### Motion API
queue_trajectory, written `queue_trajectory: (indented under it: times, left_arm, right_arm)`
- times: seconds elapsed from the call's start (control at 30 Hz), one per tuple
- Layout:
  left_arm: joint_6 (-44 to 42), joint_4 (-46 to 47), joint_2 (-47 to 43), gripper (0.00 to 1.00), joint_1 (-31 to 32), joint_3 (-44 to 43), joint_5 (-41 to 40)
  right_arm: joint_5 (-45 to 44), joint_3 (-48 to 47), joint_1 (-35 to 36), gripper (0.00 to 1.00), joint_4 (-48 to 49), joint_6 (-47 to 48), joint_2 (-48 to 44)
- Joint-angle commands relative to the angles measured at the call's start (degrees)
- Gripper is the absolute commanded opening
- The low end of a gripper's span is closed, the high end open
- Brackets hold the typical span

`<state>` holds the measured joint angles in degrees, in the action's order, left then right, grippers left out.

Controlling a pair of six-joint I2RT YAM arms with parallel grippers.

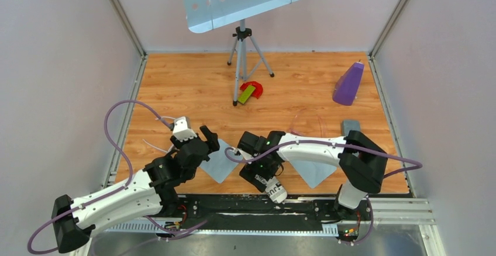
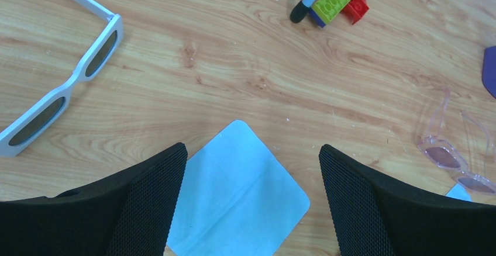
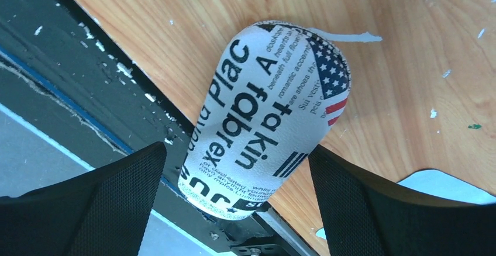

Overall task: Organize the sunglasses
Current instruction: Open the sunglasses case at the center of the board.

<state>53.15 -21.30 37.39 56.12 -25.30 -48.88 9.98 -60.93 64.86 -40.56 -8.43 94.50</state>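
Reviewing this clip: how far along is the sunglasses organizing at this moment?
Nothing looks finished: the pink sunglasses lie loose on the table with arms unfolded, and the white-framed glasses lie loose too. Nothing is held: the left gripper hangs open above a blue cloth, the right gripper open above a newsprint-patterned case at the near edge. Grasping and stowing the glasses probably all remains.

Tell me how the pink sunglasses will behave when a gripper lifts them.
The pink sunglasses look thin-framed and see-through, so probably very light and easily cracked by a hard squeeze. Their slender arms lie unfolded on the wooden table, so a push would likely slide them, not roll them; the arms may fold when lifted.
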Motion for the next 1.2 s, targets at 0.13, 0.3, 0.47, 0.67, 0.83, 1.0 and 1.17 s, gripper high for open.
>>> queue_trajectory:
  times: [0.13, 0.3, 0.47, 0.67, 0.83, 1.0, 1.17]
  left_arm:
    - [0.25, 1.35, -0.17, 0.87, 0.22, 1.31, -0.67]
    - [-0.3, 1.79, -0.34, 0.87, 0.22, 1.31, -0.61]
    - [-3.0, 5.38, -0.56, 0.88, 0.22, 2.22, 0.7]
    - [-15.22, 27.82, -0.34, 0.97, 0.22, 5.25, 11.95]
    - [-19.59, 48.14, 8.12, 0.99, 0.22, 4.71, 29.79]
    - [-13.34, 61.04, 15.9, 1.0, 0.22, 3.93, 37.02]
    - [-10.86, 65.88, 18.88, 0.98, 0.22, 3.2, 39.13]
  right_arm:
    - [-6.22, -0.36, -0.11, 0.87, -1.35, -1.48, 3.85]
    - [-7.62, -1.63, -0.21, 0.66, -2.5, -0.22, 3.24]
    - [0.99, -5.44, -6.22, 0.23, -3.79, 5.81, -0.59]
    - [29.7, -12.51, -27.19, 0.14, -5.39, 8.16, -3.33]
    - [50.9, -11.79, -35.52, 0.11, 1.18, 10.85, -6.9]
    - [57.58, -5.87, -36.26, 0.11, 14.65, 3.55, -12.48]
    - [58.75, -1.09, -36.25, 0.1, 20.65, -0.45, -15.54]
